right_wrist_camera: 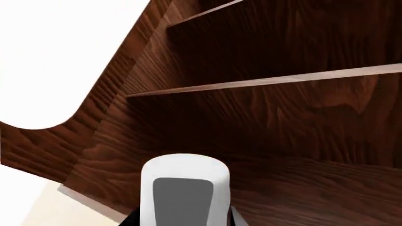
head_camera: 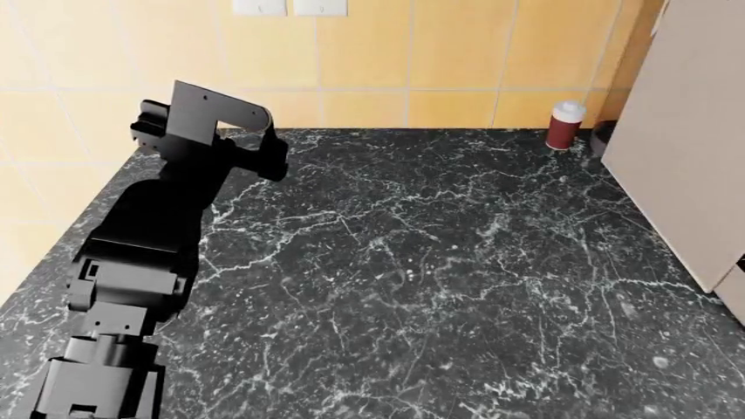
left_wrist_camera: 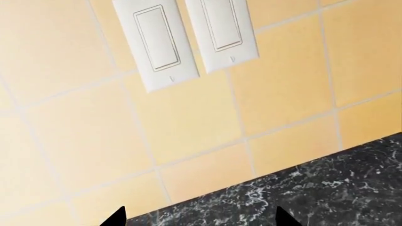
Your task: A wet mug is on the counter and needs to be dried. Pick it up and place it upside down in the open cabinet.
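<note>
The white mug (right_wrist_camera: 185, 186) shows only in the right wrist view. It sits between my right gripper's (right_wrist_camera: 184, 222) dark fingertips (right_wrist_camera: 133, 219), which are shut on its sides. It is held in front of the open dark wood cabinet (right_wrist_camera: 270, 122), below a shelf edge (right_wrist_camera: 264, 82). My right gripper is out of the head view. My left gripper (left_wrist_camera: 201, 221) is open and empty, its tips wide apart over the back of the black marble counter (left_wrist_camera: 326, 188), facing the tiled wall. The counter (head_camera: 442, 262) fills the head view, with no mug on it.
A red-brown shaker with a white cap (head_camera: 564, 125) stands at the counter's back right. A pale flat panel (head_camera: 686, 131) rises at the right edge. My left arm (head_camera: 174, 209) lies over the counter's left side. Two white wall switches (left_wrist_camera: 188, 37) are on the yellow tiles.
</note>
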{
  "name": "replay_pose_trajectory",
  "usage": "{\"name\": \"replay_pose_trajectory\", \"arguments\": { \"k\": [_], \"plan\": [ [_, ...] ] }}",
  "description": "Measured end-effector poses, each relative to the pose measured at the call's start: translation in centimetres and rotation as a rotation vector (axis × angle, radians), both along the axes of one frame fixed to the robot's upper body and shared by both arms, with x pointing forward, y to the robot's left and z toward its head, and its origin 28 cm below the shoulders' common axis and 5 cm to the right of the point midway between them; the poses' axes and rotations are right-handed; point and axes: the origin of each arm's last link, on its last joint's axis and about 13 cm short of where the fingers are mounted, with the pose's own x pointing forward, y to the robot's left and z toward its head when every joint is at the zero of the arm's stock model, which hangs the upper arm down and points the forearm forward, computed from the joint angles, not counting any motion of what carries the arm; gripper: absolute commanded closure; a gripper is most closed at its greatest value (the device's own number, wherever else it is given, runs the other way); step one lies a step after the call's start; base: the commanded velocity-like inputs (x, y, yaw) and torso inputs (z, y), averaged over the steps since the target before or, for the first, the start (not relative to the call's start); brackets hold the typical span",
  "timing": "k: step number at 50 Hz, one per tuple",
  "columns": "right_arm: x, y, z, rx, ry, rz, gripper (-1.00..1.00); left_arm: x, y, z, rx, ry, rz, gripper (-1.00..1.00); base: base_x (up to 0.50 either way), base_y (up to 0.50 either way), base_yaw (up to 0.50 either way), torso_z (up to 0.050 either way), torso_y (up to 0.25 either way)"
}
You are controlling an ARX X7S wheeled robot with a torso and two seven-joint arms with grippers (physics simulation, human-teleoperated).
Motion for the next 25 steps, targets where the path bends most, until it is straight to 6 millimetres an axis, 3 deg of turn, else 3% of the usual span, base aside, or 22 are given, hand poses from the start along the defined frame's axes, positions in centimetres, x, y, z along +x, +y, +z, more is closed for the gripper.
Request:
{"name": "replay_pose_trajectory", "arguments": {
  "k": [13, 25],
  "plan": [
    [1.7, -0.9, 2.7, 0.058, -0.007, -0.049, 1.0, 0.1, 0.1, -0.2, -0.001, 0.005, -0.001, -1.0, 0.0, 0.0, 0.0, 0.0, 0.0],
    [4.9, -2.7, 4.3, 0.127, 0.051, -0.174, 1.0, 0.1, 0.2, -0.3, -0.002, 0.009, 0.0, -1.0, 0.0, 0.0, 0.0, 0.0, 0.0]
  ]
}}
